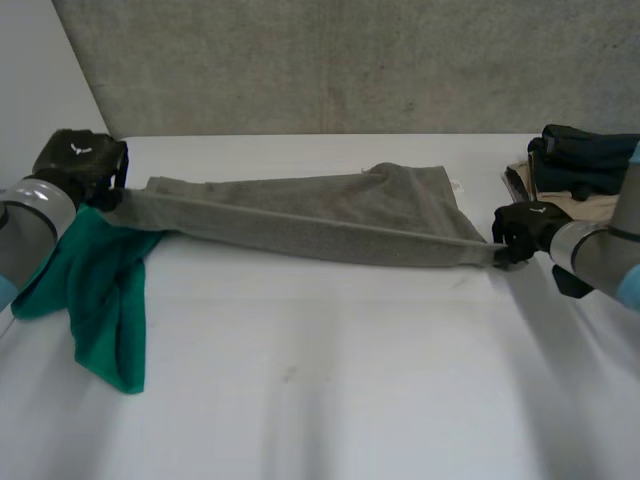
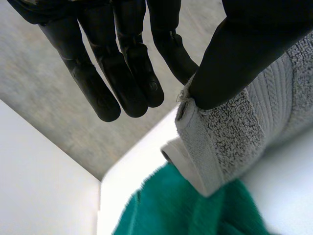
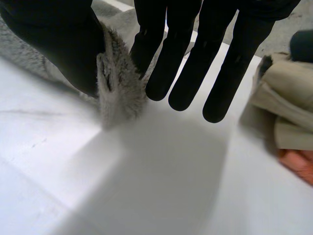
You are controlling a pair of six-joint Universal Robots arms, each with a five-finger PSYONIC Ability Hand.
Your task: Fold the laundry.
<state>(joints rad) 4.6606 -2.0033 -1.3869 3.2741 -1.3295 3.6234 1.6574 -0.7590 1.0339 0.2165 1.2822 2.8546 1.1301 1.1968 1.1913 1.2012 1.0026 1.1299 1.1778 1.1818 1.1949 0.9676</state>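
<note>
**Head view.** A long grey terry towel (image 1: pixel 330 215) is stretched across the white table (image 1: pixel 330 400), from the left hand (image 1: pixel 80 162) at one end to the right hand (image 1: pixel 522 228) at the other. Its near edge runs as a straight, taut line between the hands. Its far edge lies close to the table's back edge. A crumpled green cloth (image 1: pixel 100 290) lies under the towel's left end and extends toward the near edge. A broad stretch of open table surface is seen in front of the towel. A stack of folded clothes (image 1: pixel 580 165), dark on top and beige beneath, stands just behind the right hand at the table's right side.

**Left wrist view.** The towel's hemmed corner is pinched between the thumb (image 2: pixel 234 58) and the nearest of the straight fingers (image 2: pixel 122 73). The green cloth is seen beneath that corner.

**Right wrist view.** The opposite towel corner is clamped between the thumb (image 3: pixel 58 44) and the nearest straight finger (image 3: pixel 146 44). The folded stack is seen beside the fingertips, with an orange fabric (image 3: pixel 298 166) below the beige layers.
</note>
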